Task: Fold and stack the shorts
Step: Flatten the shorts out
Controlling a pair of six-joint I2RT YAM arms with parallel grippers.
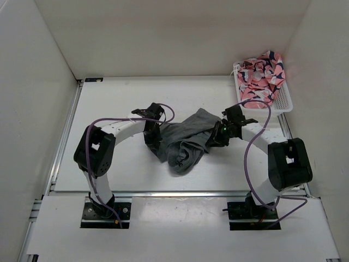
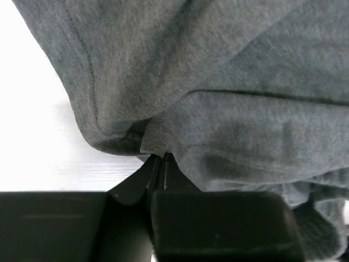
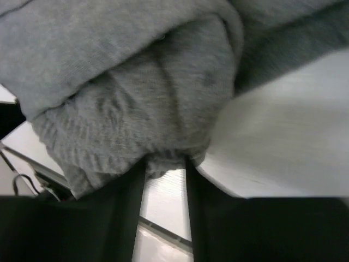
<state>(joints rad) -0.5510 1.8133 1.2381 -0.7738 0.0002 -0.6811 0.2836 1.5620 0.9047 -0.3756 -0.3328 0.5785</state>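
I see the counter (image 1: 109,169) carrying the shorts (image 1: 185,144), crumpled at its middle between both arms; far right, a white basket (image 1: 283,101) holds pink patterned cloth (image 1: 262,71). Left jaws are clenched on the shorts' edge, and right jaws are closing on a ribbed bunch of them

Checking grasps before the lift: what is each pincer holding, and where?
Only the left one holds the shorts. The left pincer pinches a thin fabric edge. The right pincer is still closing on the bunched, gathered waistband.

White arms (image 1: 128,129), black jaws — purple cables (image 1: 248,147)
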